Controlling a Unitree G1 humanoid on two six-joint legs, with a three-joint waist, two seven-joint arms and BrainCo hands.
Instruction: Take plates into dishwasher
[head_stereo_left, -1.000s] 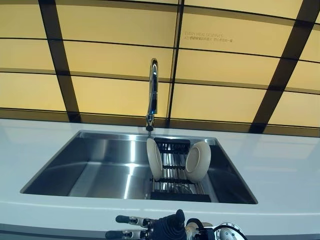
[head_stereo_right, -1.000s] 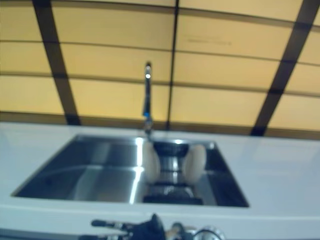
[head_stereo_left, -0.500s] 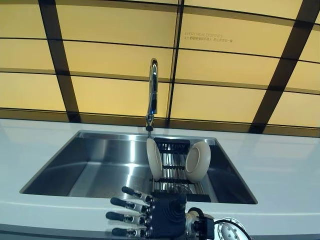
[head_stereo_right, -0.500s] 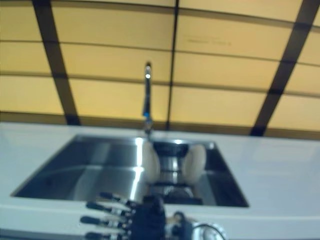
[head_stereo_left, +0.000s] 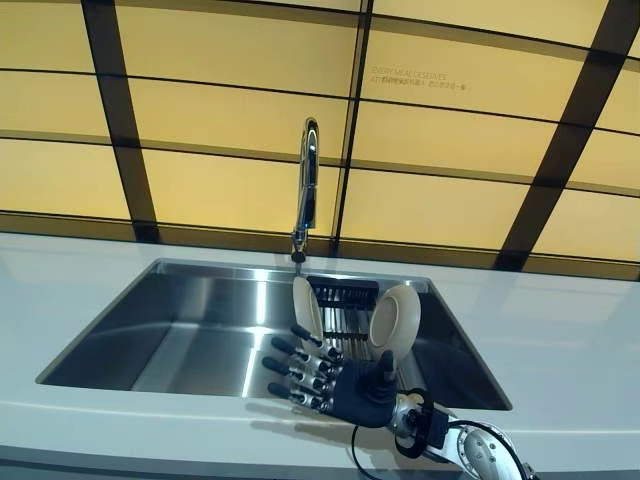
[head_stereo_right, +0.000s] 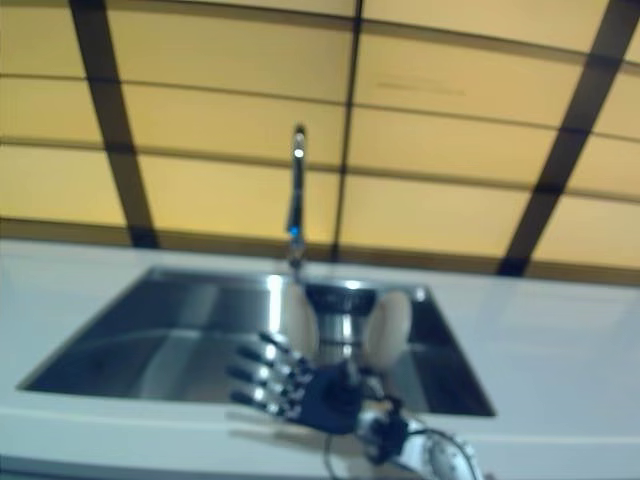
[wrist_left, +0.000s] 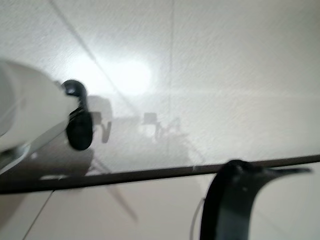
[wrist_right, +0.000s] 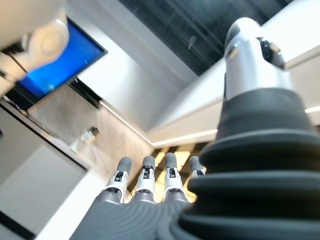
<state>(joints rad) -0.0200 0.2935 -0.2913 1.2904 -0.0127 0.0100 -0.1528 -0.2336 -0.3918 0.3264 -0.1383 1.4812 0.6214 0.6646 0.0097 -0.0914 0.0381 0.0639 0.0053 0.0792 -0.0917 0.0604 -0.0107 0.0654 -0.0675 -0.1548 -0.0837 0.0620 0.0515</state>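
Risen from the counter's near edge, the right hand (head_stereo_left: 345, 385) now hovers over the sink (head_stereo_left: 200, 330) with fingers spread (holding nothing). Two plates (head_stereo_left: 394, 322) stand in the rack (head_stereo_left: 343, 296), seemingly untouched.

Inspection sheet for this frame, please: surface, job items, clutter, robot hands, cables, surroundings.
Surface: white countertop around a steel sink; bare where it shows.
Job's things: two pale plates standing on edge in a dark rack at the sink's right end, left plate and right plate; neither is held. No dishwasher in view.
Clutter: nothing seen.
Robot hands: right robot hand raised over the sink's front edge just before the rack, fingers straight and spread, holding nothing. Left robot hand: not in view.
Cables: nothing seen apart from the robot's own.
Surroundings: chrome tap behind the sink; yellow panelled wall with dark strips.
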